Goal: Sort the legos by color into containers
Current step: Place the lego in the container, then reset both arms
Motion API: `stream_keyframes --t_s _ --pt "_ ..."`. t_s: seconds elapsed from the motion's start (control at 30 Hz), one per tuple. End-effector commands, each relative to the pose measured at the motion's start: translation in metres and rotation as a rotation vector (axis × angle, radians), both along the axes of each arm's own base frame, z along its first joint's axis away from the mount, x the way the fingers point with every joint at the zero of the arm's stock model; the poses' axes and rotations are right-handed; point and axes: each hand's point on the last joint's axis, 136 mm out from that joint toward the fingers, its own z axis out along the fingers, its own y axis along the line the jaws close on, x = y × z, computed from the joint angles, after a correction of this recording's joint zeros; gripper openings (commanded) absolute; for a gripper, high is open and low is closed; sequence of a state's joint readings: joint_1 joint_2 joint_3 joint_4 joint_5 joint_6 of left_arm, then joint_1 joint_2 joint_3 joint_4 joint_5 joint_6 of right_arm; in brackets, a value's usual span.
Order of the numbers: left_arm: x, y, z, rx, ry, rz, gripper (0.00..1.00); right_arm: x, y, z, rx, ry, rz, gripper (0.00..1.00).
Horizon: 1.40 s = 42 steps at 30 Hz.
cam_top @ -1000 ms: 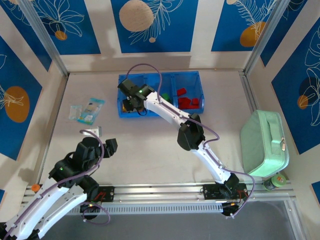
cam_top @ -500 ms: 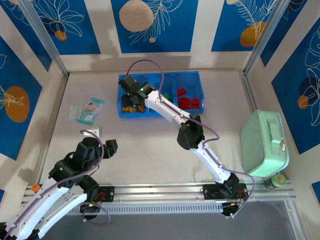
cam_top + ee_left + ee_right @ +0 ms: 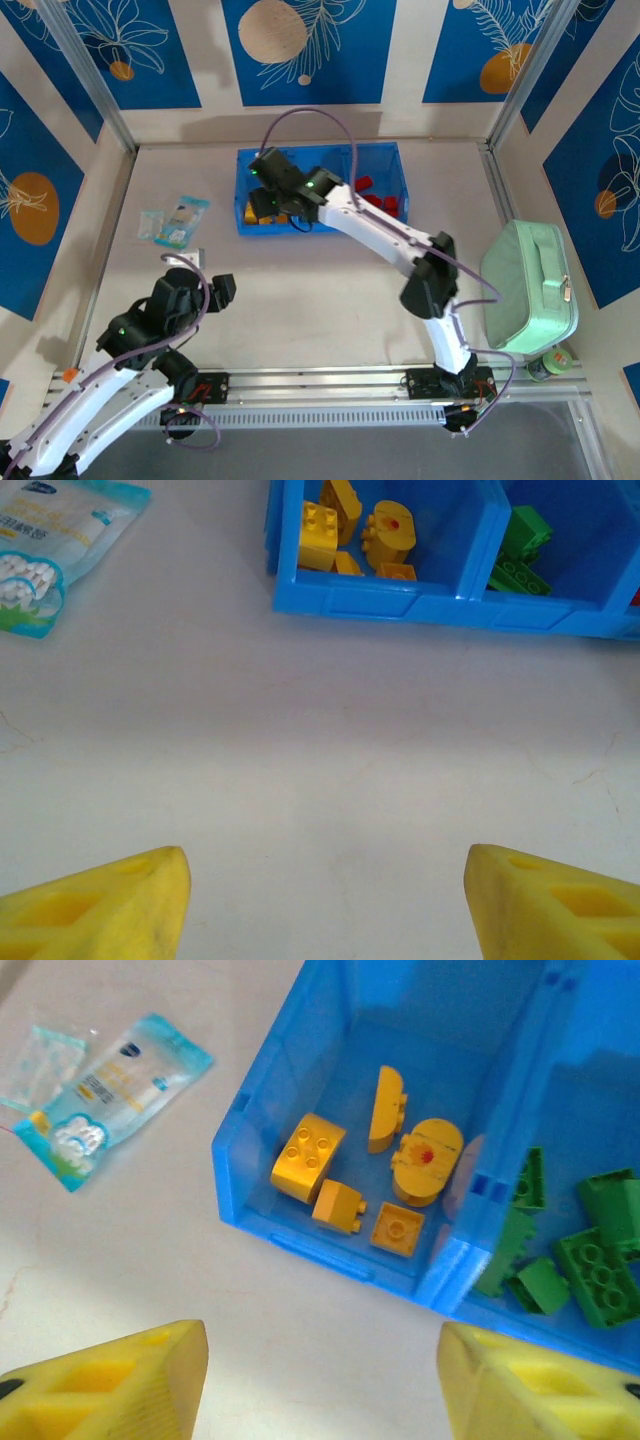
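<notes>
Raised near its base, the left gripper (image 3: 325, 880) is holding its yellow fingers wide apart over the pale table, gripping nothing. Beyond it, the translucent blue low-walled plastic tray (image 3: 420, 605) is lying across the table, and the right gripper (image 3: 320, 1360) is hovering above the tray's left end, fingers likewise spread and empty. The small yellow studded plastic bricks (image 3: 307, 1167) are sitting in the left compartment, the green studded bricks (image 3: 595, 1270) in the middle one and the red studded bricks (image 3: 380, 205) in the right. Every brick in sight is lying inside a compartment, so the sorting is looking finished. The sound move is probably a straight lift with the fingers left open, staying clear of the tray wall so nothing jogs it.
</notes>
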<state>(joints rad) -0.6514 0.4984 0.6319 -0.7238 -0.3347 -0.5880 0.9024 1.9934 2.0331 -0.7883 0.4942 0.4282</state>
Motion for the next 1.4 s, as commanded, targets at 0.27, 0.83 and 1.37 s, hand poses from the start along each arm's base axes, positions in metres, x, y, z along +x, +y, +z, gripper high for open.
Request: stream_keyframes --t_s 0.27,0.83,1.37 --pt "0.014 0.003 0.012 0.091 -0.053 0.006 0.75 -0.071 -0.094 0.030 0.156 -0.251 0.082 0.66" --pt "0.033 0.015 0.021 0.230 -0.113 0.068 0.78 -0.132 -0.305 -0.001 0.081 -0.521 -0.353 0.99" --pt "0.049 0.027 0.001 0.400 -0.216 0.095 0.84 -0.136 -0.358 -0.071 -0.016 -0.482 -0.580 0.99"
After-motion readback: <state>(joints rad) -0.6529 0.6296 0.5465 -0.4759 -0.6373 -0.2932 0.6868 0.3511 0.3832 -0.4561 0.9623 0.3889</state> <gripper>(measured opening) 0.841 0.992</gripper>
